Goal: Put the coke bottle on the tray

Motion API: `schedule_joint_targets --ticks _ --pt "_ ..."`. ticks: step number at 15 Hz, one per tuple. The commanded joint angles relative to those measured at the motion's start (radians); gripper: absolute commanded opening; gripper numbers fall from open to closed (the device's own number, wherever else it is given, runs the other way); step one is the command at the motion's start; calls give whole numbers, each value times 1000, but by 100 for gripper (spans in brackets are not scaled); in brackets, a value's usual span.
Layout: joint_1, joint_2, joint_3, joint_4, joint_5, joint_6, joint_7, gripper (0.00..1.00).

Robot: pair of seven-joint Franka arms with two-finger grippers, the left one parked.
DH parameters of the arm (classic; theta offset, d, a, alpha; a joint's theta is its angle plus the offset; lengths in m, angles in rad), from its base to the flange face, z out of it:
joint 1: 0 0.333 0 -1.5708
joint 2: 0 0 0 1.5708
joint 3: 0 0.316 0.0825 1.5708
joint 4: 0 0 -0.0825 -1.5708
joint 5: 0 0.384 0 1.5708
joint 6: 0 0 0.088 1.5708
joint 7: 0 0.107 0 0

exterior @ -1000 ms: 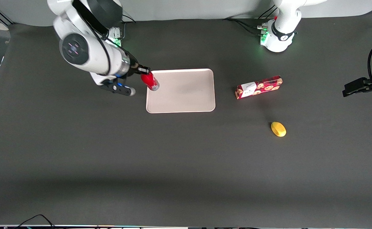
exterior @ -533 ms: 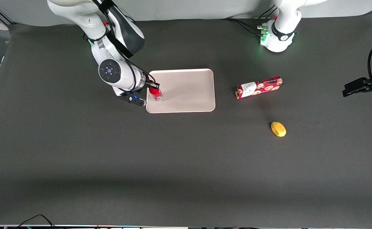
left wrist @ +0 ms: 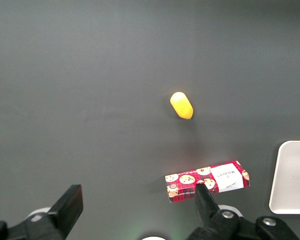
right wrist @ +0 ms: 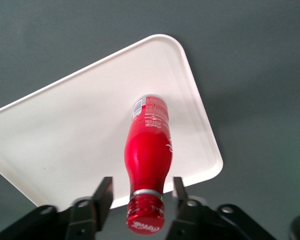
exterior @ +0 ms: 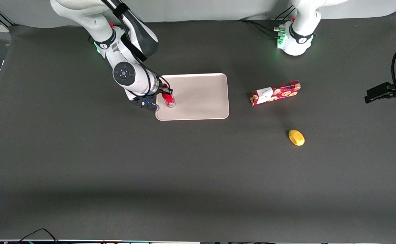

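Coke bottle [right wrist: 148, 150] placement, late stage, as I read it from the remote station. Nearest the front camera, on the bare dark bench [exterior: 198, 176], nothing of the task lies; a yellow lemon-like object [exterior: 296, 137] sits toward the parked arm's end, and farther from the camera than it lies the red cookie box [exterior: 275, 92], both well apart from the work. Next comes the tray [exterior: 201, 105], pale and rectangular, flat on the bench. The coke bottle stands at the tray's end toward the working arm, a little toward the side closest to the front camera, its base inside the low rim. In the wrist view its silvery base appears to meet the tray floor, though I cannot confirm full contact. The gripper [right wrist: 144, 192] hangs directly over the bottle, and its two fingers [right wrist: 103, 192] flank the neck just below the red cap; I judge them to be opening from the neck, since some gap shows on either side. The bottle looks upright or close to it.

Progress, in my judgement: the carry is done and the bottle is over, probably on, the tray. What remains is to finish spreading the fingers, check that the bottle stands alone, and lift the arm clear without knocking the cap
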Motion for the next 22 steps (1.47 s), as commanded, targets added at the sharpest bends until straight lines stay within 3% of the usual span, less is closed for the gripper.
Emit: schedule_joint_targets --ticks 1,4,8,13,19,22 --pt "0 -51 10 24 -12 -46 44 100" --pt "-14 -103 -2 142 -49 -212 41 100" --pt "-19 -110 -44 397 -230 -486 0 100" --pt "-19 -137 -264 566 -244 -644 -326 100" --pt "-19 -197 -539 534 -276 -667 -688 100" --pt "-20 -197 -602 531 -285 -647 -744 100"
